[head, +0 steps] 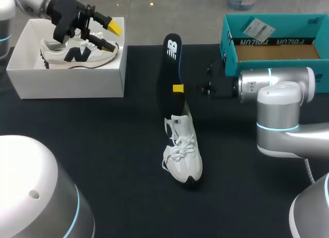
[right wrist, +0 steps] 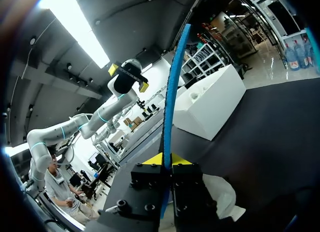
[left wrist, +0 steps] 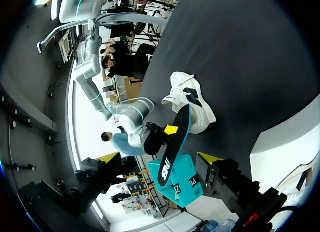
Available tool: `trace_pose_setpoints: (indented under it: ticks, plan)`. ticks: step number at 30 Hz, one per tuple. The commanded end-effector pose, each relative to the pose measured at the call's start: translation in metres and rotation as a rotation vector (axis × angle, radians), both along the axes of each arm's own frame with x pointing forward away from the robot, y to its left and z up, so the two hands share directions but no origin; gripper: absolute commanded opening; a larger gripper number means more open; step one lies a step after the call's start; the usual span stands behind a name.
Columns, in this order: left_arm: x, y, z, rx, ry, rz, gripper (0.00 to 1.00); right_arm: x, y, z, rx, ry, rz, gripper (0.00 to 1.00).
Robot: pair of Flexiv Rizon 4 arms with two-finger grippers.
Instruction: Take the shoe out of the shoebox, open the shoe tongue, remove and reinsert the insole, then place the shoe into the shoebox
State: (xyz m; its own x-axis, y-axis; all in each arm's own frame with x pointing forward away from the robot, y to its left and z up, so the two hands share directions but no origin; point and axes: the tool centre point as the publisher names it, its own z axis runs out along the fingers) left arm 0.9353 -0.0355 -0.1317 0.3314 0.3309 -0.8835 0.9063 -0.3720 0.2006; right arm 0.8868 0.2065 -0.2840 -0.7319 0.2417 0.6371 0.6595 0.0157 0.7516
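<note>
Right tool (head: 178, 88): clamped on the black insole (head: 172, 68), one yellow tip on each face, as the right wrist view confirms. The insole stands upright on its edge-line, blue rim showing, gripped near its lower end. That lower end sits just above the heel opening of the white shoe (head: 184, 150); I cannot tell whether the two touch. The shoe stands on its sole on the black desk (head: 103, 145), near the middle, laces up and toe pointing toward my base, well apart from both boxes. Left tool (head: 110, 36): fingers apart, gripping nothing, hanging over the white shoebox (head: 72, 84) at the far left of the desk. In that box lies a second shoe (head: 67, 54), white with a dark side mark, on its side with the toe toward the box's right wall. My left tool's tips are above its toe end and clear of it. The teal shoebox (head: 272, 21) stands at the far right corner of the desk, behind my right arm, open side up with a brown cardboard floor showing. From the left wrist view, the insole rises between the shoe and the teal shoebox, with the right arm's tool at its lower part.
</note>
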Motion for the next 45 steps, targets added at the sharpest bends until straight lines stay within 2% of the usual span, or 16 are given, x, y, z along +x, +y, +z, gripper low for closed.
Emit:
trace_pose_setpoints:
  ticks: [1, 6, 13, 35, 41, 45]
  plan:
    - [0.0, 0.0, 0.0, 0.002, -0.001, -0.001, 1.0, 0.002, -0.013, 0.01, -0.022, -0.015, -0.014, 0.0]
    - [0.0, 0.0, 0.0, 0.002, -0.001, -0.001, 1.0, 0.009, -0.026, 0.004, -0.03, -0.049, -0.004, 0.0]
    - [0.0, 0.0, 0.0, 0.002, -0.001, -0.001, 1.0, 0.008, -0.028, -0.015, 0.005, -0.127, 0.016, 0.0]
    - [0.0, 0.0, 0.0, 0.002, -0.001, -0.001, 1.0, -0.044, -0.017, -0.061, -0.041, -0.053, 0.06, 0.0]
    - [0.0, 0.0, 0.0, 0.002, -0.001, -0.001, 1.0, -0.055, -0.02, -0.062, -0.042, -0.03, 0.047, 0.0]
    - [0.0, 0.0, 0.0, 0.002, -0.001, -0.001, 1.0, -0.056, -0.022, -0.058, -0.04, -0.026, 0.047, 0.0]
